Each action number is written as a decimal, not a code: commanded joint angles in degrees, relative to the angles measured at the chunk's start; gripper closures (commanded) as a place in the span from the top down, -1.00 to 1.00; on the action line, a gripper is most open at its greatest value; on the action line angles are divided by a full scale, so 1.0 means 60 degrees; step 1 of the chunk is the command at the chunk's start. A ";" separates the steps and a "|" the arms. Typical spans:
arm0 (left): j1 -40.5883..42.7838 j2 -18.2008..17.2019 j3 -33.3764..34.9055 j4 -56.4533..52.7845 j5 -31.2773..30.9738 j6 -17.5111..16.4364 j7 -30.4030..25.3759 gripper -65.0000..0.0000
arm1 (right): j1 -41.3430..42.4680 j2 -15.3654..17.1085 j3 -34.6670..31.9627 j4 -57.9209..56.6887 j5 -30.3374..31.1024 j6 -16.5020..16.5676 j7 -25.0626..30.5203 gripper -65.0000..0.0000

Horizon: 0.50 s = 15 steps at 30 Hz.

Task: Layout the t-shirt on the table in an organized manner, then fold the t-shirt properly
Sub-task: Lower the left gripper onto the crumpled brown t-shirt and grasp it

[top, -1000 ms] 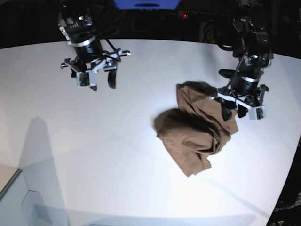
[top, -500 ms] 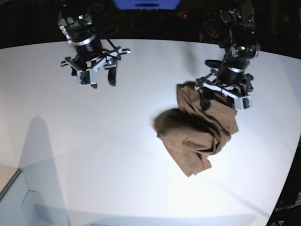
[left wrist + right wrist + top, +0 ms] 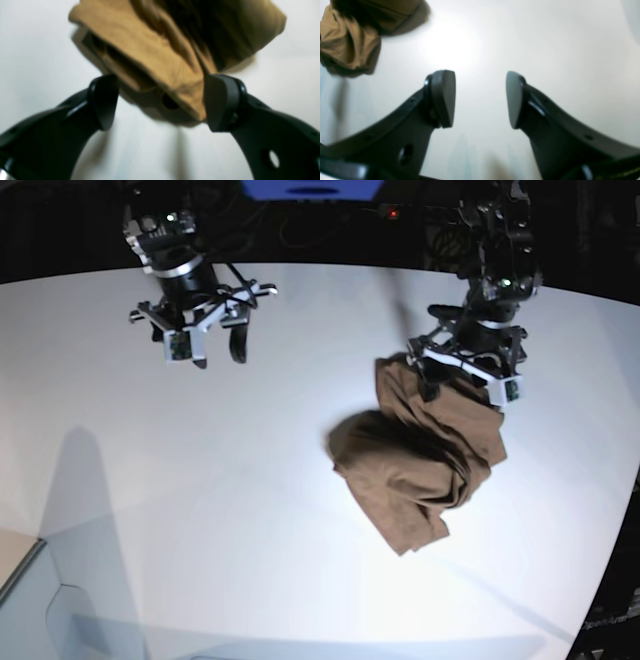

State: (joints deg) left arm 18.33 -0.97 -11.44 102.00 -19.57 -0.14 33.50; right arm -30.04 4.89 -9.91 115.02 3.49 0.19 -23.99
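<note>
The t-shirt (image 3: 420,450) lies bunched in a soft brown heap of deep wrinkles on the glossy white table (image 3: 250,480). The left tool (image 3: 462,383) hangs spread wide at the heap's far edge, holding nothing, likely lining up on a hem. The right tool (image 3: 208,346), well apart from the heap, gapes empty.

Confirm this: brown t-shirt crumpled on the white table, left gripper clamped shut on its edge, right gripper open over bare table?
Not quite. The left gripper is open, jaws straddling the t-shirt edge, per the left wrist view. The rest holds: right gripper open over bare table.
</note>
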 commanded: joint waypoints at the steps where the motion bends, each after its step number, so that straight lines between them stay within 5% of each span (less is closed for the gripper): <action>1: -0.0029 0.0023 0.0156 0.0166 -0.0071 -0.0028 -0.0154 0.58 | 0.0003 0.0028 0.0004 0.0148 0.0042 0.0006 0.0240 0.01; 11: -0.0571 0.0184 0.0493 -0.0186 -0.0071 -0.0028 -0.0139 0.20 | 0.0018 0.0263 0.0004 0.0148 0.0027 0.0006 0.0240 0.01; 15: -0.0644 0.0228 0.0493 -0.0201 -0.0071 -0.0028 -0.0125 -0.21 | 0.0033 0.0263 0.0004 0.0148 0.0027 0.0006 0.0240 0.01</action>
State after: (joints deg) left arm 14.70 0.19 -8.47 99.66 -19.57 -0.14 33.65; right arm -30.00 6.48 -10.02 115.02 3.49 0.19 -24.01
